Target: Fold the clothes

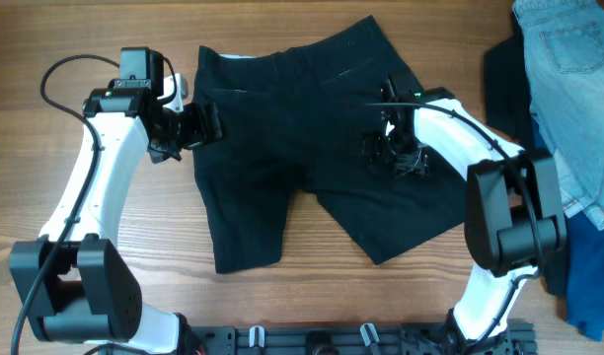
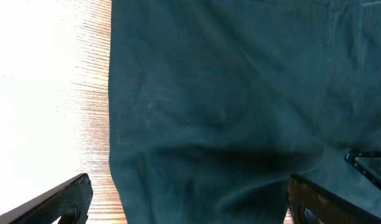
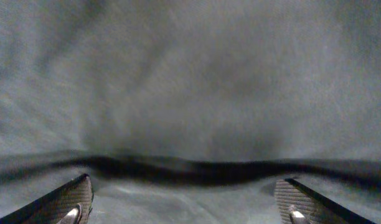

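The clothes, black shorts, lie spread on the wooden table with the waistband at the far side and both legs pointing to the front. My left gripper is at the shorts' left edge, open. In the left wrist view that gripper straddles the fabric edge, one finger over bare wood, the other over cloth. My right gripper hovers low over the right leg, open. In the right wrist view the gripper has wide-apart fingers and a raised fold of the shorts runs across just ahead of them.
Light blue jeans are piled at the far right, with a dark garment beside them and a bright blue garment at the right front. A black rail runs along the table's front edge.
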`<state>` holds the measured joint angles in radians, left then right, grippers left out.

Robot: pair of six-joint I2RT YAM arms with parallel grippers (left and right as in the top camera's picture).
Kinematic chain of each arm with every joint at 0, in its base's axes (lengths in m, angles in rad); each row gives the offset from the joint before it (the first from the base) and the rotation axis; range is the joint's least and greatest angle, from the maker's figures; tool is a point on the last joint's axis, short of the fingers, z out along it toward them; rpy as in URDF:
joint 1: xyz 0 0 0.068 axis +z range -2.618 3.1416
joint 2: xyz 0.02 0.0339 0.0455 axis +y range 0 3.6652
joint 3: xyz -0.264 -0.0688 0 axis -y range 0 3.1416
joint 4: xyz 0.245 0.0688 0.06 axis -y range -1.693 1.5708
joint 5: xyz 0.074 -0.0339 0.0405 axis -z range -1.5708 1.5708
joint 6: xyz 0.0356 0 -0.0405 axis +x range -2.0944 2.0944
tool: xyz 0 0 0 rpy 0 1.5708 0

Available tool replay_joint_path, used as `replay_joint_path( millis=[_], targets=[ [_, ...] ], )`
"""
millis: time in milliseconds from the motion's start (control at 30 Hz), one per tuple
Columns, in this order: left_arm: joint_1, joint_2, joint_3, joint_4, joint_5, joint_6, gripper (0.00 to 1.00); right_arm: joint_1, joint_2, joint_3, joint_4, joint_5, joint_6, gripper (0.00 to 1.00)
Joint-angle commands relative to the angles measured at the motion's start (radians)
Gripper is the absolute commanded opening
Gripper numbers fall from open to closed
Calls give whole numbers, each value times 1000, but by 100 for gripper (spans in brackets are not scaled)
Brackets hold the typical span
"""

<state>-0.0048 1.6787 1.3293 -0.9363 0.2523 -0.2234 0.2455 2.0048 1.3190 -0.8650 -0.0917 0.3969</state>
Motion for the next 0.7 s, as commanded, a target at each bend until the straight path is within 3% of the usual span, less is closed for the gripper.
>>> replay_joint_path(
  millis=[0, 300, 667],
  targets=[
    [-5, 6, 16, 5, -7, -9, 100, -27, 69, -14, 29, 16, 6, 94],
    [-5, 6, -9, -55, -10, 10, 100, -100, 77, -14, 166, 14, -3, 91],
    [-5, 6, -193, -33, -8, 5, 100, -117, 77, -14, 461, -47, -3, 83]
  ],
)
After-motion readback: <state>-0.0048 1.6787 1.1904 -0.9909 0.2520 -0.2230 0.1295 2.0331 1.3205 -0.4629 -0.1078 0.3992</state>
